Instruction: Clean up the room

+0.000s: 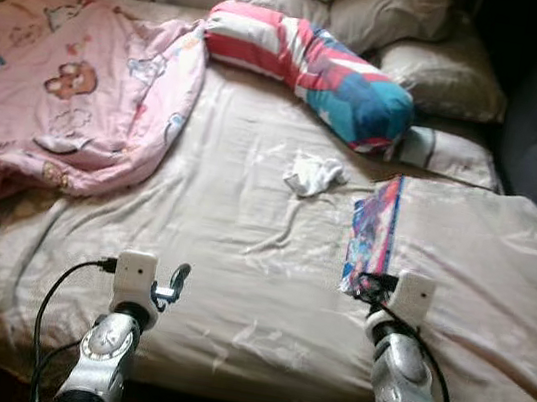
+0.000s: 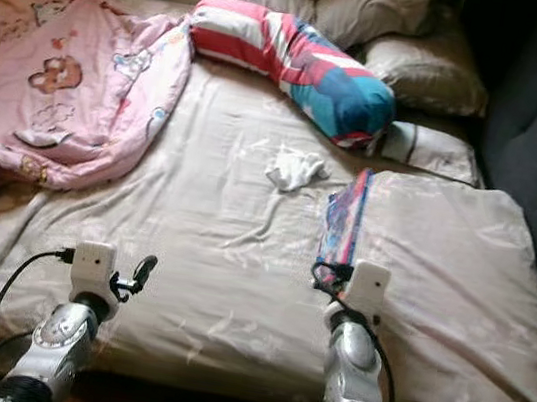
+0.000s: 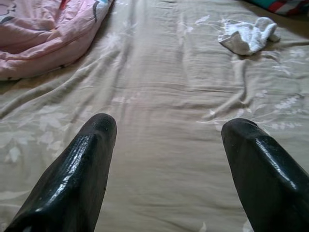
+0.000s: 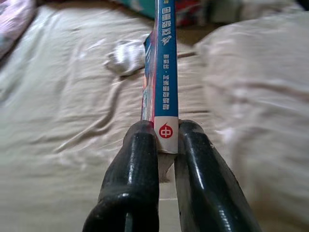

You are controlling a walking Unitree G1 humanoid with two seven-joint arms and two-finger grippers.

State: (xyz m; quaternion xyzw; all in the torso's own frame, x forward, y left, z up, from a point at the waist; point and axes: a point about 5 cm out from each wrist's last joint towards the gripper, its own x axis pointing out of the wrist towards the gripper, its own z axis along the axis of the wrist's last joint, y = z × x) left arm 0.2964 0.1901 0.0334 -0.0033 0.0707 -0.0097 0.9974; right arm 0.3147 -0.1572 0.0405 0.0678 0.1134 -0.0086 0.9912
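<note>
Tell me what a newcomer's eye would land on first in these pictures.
First, the right gripper, shut on the spine end of a thin blue book held on edge above the beige bed sheet. Next, the striped red, white and teal bolster lying near the pillows, and the pink cartoon quilt heaped on the robot's left. A crumpled white cloth lies mid-bed; the left gripper hovers open.

The book's [image 4: 161, 72] blue spine carried a column of white Chinese characters, too blurred to make out. At its white foot stood a red round mark bearing 中.
</note>
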